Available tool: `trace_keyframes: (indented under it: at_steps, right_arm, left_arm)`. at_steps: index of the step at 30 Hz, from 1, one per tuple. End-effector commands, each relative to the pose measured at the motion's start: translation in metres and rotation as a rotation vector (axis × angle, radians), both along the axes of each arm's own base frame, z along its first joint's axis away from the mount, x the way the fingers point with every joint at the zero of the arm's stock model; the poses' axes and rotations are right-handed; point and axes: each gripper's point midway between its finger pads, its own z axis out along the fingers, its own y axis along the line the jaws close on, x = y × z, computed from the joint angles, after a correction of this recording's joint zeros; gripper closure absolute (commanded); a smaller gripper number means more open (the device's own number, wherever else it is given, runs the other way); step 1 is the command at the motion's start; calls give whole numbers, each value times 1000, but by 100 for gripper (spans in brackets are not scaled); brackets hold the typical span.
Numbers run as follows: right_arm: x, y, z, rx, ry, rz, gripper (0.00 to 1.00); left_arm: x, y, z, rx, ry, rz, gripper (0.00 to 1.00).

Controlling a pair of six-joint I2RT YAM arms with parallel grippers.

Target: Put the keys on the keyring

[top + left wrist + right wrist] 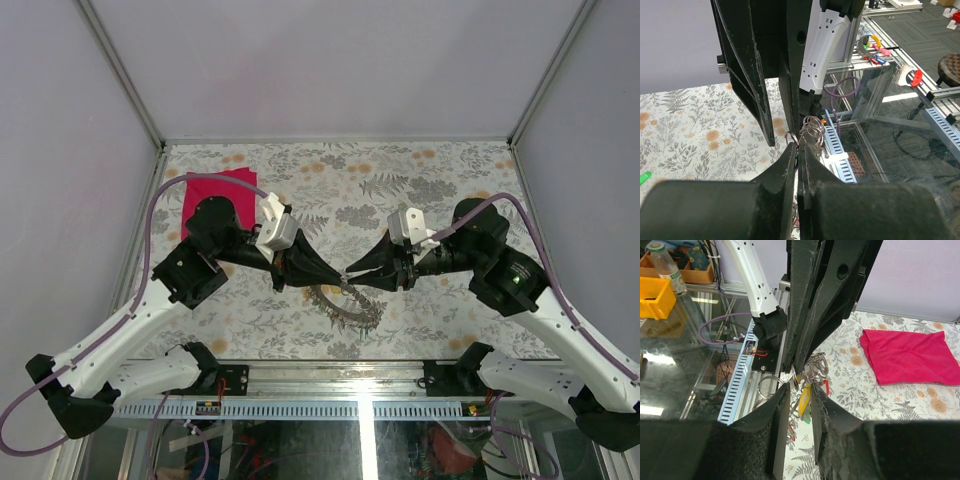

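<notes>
Your wide flat grey metal keyring (pixel 350 312), with small keys bristling along its rim, sits to the right of the crumpled red cloth (pixel 215 192) and nearer the arm bases than it, over the flowered table (pixel 440 180). Both tools meet right of that cloth too. Your left tool (pixel 797 150) is pinched tight on thin silver wire loops (pixel 812 132). Your right tool (pixel 801 405) has its fingers apart, with a yellow-headed key (pixel 804 401) hanging in the gap. It does not grip anything yet.
</notes>
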Motion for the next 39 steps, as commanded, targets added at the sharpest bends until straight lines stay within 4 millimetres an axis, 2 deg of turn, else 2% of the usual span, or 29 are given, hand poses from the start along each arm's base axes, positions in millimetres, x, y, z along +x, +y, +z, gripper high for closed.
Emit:
trace_keyframes:
  at_steps: [1,8,10,11,12,15,20,24,28,32,39]
  right_arm:
    - [-6,5,10,35,-16,55,72]
    - [-10,7,15,49,2,83,78]
    - [-11,7,15,45,11,88,88]
    - [-11,6,15,40,14,88,97]
    - [-11,6,15,36,15,84,100]
    - [-11,2,16,25,16,64,100]
    - [-6,-5,21,32,3,-14,100]
    - [1,-8,26,46,11,-80,100]
    - [9,-12,33,85,24,-154,100]
    - [16,-16,42,132,38,-222,100]
    - [11,-16,50,160,34,-200,100]
  left_arm:
    - [-5,3,30,-74,-71,-22,100]
    - [-5,2,29,-71,-68,-26,100]
    - [-5,2,29,-72,-70,-24,100]
    - [-4,2,29,-71,-70,-23,100]
    - [-3,2,29,-73,-72,-15,100]
    - [2,2,30,-80,-72,30,100]
    - [11,7,37,-114,-78,134,78]
    - [21,13,41,-142,-69,233,68]
    - [20,16,41,-171,-46,247,67]
    - [11,14,32,-156,-12,189,75]
    - [10,11,19,-152,17,170,74]
